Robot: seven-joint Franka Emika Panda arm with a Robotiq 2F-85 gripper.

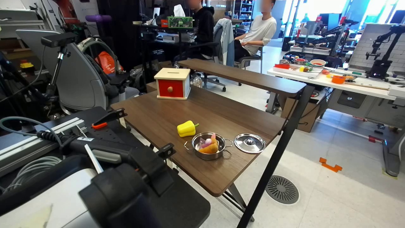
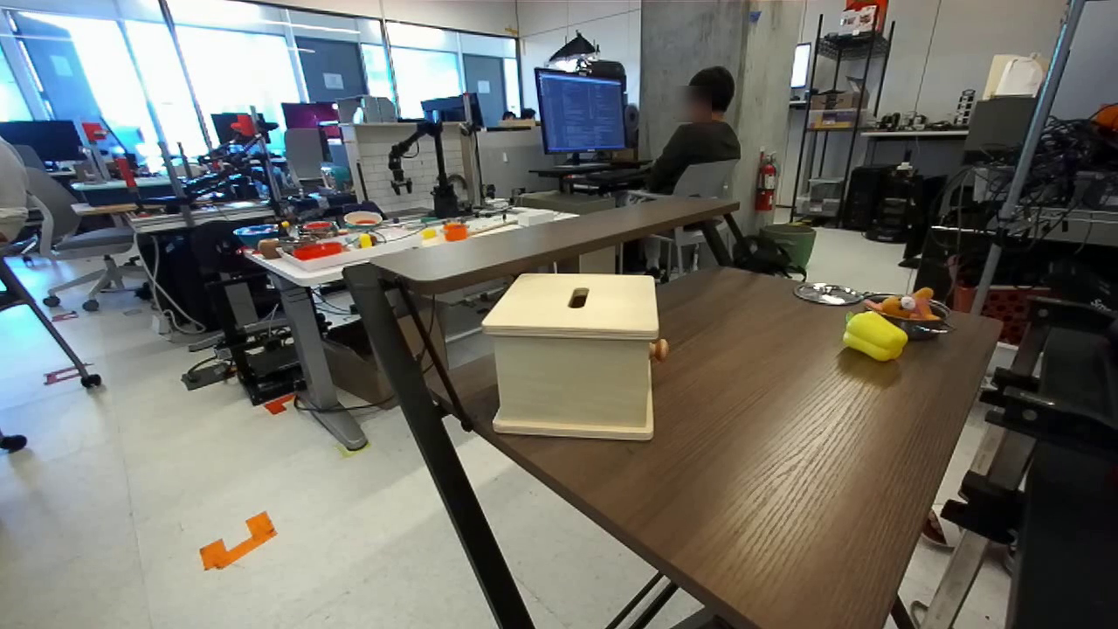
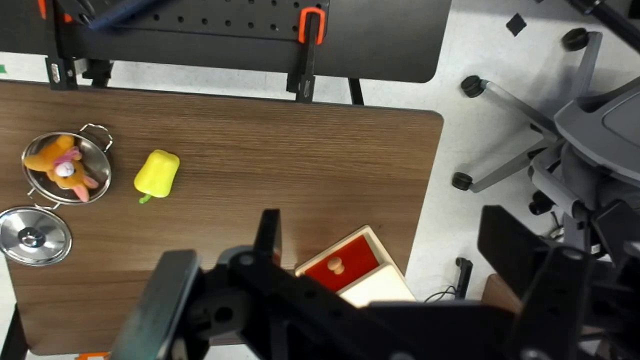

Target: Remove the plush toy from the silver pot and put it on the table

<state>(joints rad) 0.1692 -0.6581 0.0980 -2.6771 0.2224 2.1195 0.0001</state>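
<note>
Leftmost in the wrist view, a round silver lid [image 3: 35, 237] lies flat on the dark brown table [image 3: 240, 150]. Just beside it at 1 o'clock stands the silver pot [image 3: 97, 162]; whether its handle touches the lid I can't tell. The plush toy [image 3: 64, 169] is inside the pot. Its white muzzle, pink trim and ears, pointing to 4 and 5 o'clock, show best from above; in an exterior view its orange top [image 2: 893, 307] clears the rim. Near the pot at 3 o'clock lies a yellow bell pepper [image 3: 157, 173], stem toward 7 o'clock; in an exterior view the pepper [image 2: 873, 336] hides part of the pot. Farther right the gripper [image 3: 381, 216] reaches in from the bottom edge, recognisable only in this view. Its fingers [image 3: 270, 235] are spread wide, well apart from the toy, and hold nothing. Beyond the gap, at 7 o'clock from its middle, a wooden box [image 3: 356, 265] on the table shows a red drawer front [image 3: 357, 252]. In an exterior view that front [image 1: 177, 88] appears whole, with a slot [image 1: 173, 72] in the pale top; in an exterior view it is turned away, leaving the slot [image 2: 578, 298], a pale side [image 2: 572, 384] and a knob [image 2: 659, 349] jutting toward 3 o'clock. At the wrist view's right edge stands a grey office chair [image 3: 595, 125].
</note>
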